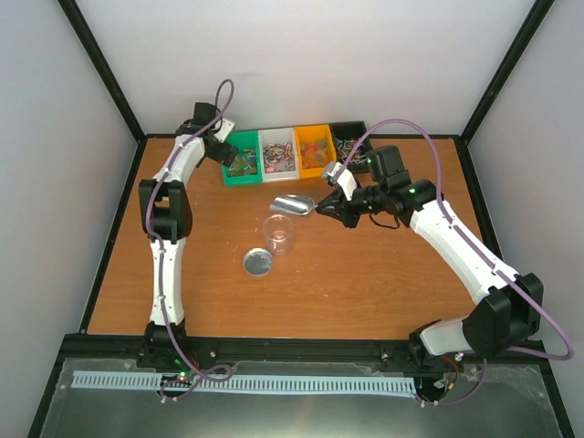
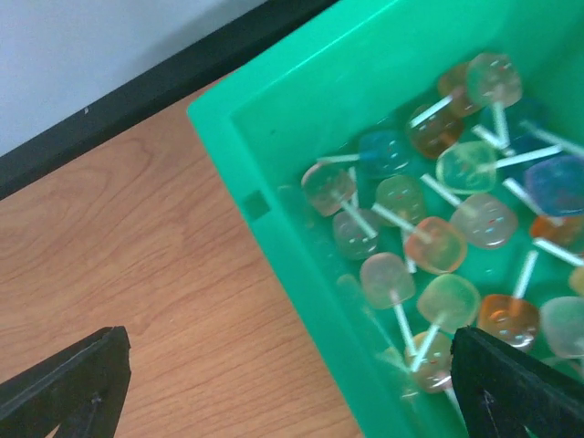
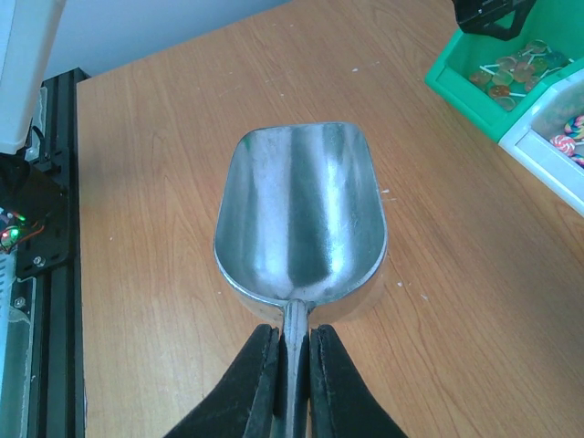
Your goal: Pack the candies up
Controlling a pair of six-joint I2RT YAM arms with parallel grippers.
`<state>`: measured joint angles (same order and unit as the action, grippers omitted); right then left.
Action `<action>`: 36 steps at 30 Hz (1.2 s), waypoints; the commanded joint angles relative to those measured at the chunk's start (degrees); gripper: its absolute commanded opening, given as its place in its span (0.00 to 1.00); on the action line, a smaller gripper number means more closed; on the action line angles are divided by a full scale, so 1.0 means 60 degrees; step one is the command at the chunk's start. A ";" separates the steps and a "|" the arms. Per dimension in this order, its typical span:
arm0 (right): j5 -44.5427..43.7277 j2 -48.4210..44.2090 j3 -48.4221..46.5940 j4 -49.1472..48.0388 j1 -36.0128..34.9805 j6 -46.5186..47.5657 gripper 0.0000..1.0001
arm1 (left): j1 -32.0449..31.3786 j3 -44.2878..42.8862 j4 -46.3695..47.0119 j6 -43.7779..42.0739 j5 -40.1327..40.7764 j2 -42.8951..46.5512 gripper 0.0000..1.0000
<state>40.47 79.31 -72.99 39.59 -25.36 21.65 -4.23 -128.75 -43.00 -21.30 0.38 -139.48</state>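
- Green bin (image 2: 301, 119): see-through orange, green, blue and pinkish candies (image 2: 436, 245), white sticks.
- White bin (image 1: 276, 137), orange bin (image 1: 313, 133), black bin (image 1: 345, 130).
- Scoop (image 3: 299, 214): shiny silver.
- Surface (image 1: 365, 274): orange-brown wood grain.

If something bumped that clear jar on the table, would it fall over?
Probably yes. The jar stands upright, lid off, apparently empty, so likely light and easily tipped. Being round, it would probably roll. A nudge from the scoop might do it.

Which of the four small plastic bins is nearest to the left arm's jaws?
The green plastic bin, leftmost in the row; the open jaws straddle its wall, while the white bin, orange bin and black bin lie further right.
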 commanded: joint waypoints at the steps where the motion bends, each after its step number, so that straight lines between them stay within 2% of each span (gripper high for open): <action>1: -0.0048 -0.0284 0.0029 -0.0212 0.0069 -0.0038 0.03 | 0.0028 -0.0063 0.0162 -0.0456 0.1093 0.0105 0.98; 7: -0.0070 -0.0311 -0.0036 -0.0212 0.0082 -0.0030 0.03 | 0.0027 0.1644 0.0282 -0.1080 0.0983 0.0900 0.98; 18: -0.0040 -0.0307 -0.0110 -0.0162 0.0082 0.0002 0.03 | -0.0190 0.3878 0.0140 -0.1811 0.1045 0.2207 0.98; 24: -0.0545 -0.0289 -0.0039 -0.0282 0.0086 -0.0097 0.03 | -0.0507 0.5987 0.0435 -0.1235 0.0960 0.3589 0.98; 31: -0.1315 -0.0026 -0.0025 -0.0503 0.0176 -0.0307 0.03 | -0.1050 0.8414 0.0296 -0.0179 -0.0083 0.5022 0.99; 36: -0.1922 0.0189 -0.0088 -0.0602 0.0434 -0.0440 0.03 | -0.1302 0.9537 -0.0078 0.0012 -0.0886 0.6035 1.00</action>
<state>32.77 79.42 -72.99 38.15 -24.34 20.27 -10.87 -75.99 -37.06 -23.33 0.30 -106.39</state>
